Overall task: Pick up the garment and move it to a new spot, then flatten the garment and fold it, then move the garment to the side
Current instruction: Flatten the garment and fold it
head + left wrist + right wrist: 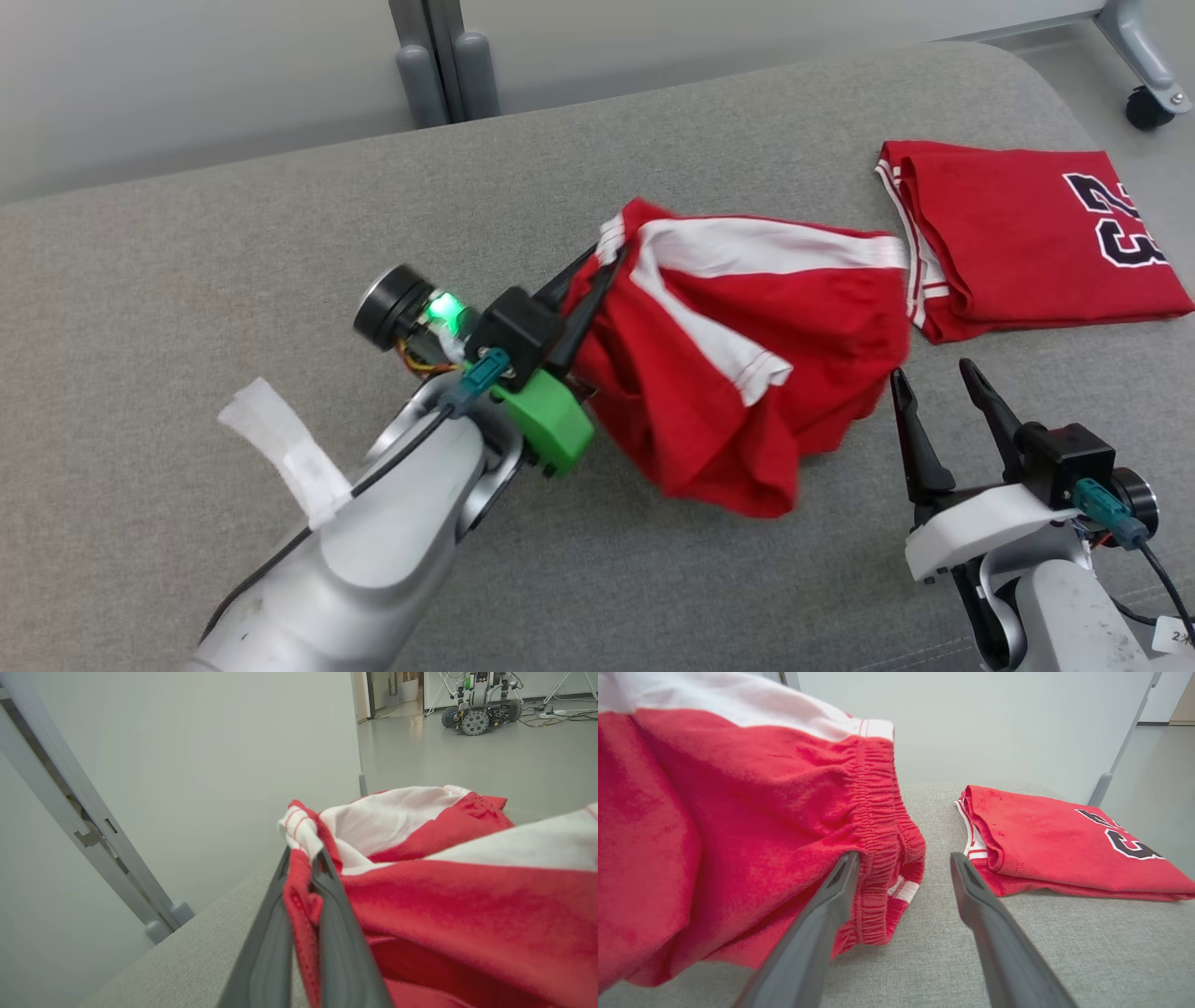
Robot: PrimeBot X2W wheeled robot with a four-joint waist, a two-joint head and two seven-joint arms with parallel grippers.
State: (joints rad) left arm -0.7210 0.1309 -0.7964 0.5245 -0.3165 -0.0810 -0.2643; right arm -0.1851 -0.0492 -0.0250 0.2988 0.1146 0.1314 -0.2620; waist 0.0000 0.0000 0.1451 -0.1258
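Head view: your left gripper (597, 271) pinches the shorts (747, 373), which are bunched mid-surface (187, 280). Left wrist view: red cloth is clamped between its fingers (336, 914). Right wrist view: your right gripper (904, 856) is spread at the waistband; you likely still have to flatten, fold and set the shorts aside.

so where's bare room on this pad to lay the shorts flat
Widest bare stretch of the grey pad: left of the left claw, back to the grey posts. A narrower strip runs along the near edge, in front of the red shorts. Crowded on the right: folded red jersey, open right claw and the shorts sit close together.
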